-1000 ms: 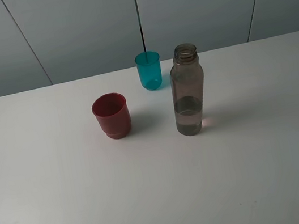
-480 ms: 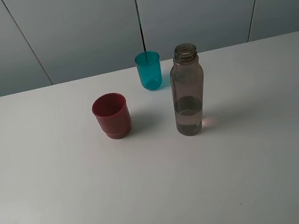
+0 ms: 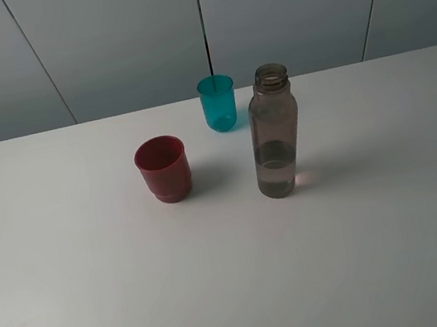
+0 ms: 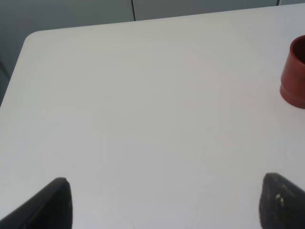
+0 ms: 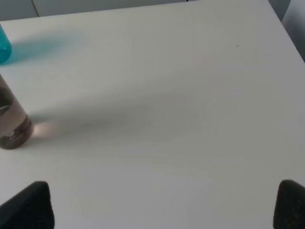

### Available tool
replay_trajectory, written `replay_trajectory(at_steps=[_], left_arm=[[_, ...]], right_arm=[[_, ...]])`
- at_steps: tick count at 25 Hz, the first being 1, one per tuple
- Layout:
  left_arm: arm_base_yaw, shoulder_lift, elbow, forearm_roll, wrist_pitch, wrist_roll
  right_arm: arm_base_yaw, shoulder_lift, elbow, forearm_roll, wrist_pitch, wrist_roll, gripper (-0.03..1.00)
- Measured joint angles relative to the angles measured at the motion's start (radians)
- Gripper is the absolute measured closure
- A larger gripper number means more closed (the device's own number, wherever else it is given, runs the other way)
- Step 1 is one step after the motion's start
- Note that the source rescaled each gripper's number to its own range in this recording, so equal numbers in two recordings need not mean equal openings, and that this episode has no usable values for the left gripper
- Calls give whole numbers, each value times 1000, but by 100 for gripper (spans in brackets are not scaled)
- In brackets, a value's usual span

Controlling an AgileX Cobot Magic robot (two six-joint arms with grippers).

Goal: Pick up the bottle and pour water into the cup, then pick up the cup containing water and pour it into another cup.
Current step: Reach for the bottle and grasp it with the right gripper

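Observation:
The smoky grey-brown bottle (image 3: 275, 132) stands upright and uncapped near the table's middle, with some water in its lower part. Its base also shows in the right wrist view (image 5: 13, 125). The teal cup (image 3: 218, 103) stands behind it to the left; a sliver of it shows in the right wrist view (image 5: 4, 45). The red cup (image 3: 164, 168) stands left of the bottle and also shows in the left wrist view (image 4: 294, 74). My left gripper (image 4: 164, 202) and right gripper (image 5: 162, 205) are open, empty and apart from all three. Neither gripper shows in the exterior view.
The white table (image 3: 96, 285) has a rounded far-left corner (image 4: 33, 38) and a far-right edge (image 5: 281, 21). Grey wall panels (image 3: 122, 37) stand behind the table.

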Motion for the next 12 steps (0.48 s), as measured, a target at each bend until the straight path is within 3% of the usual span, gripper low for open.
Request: replay_trajectory(at_steps=[7, 12], left_arm=[[0, 0, 0, 0, 0, 0], [0, 0, 0, 0, 0, 0]], right_arm=[[0, 338, -160, 0, -144, 2, -3], [0, 478, -195, 0, -329, 4, -3]])
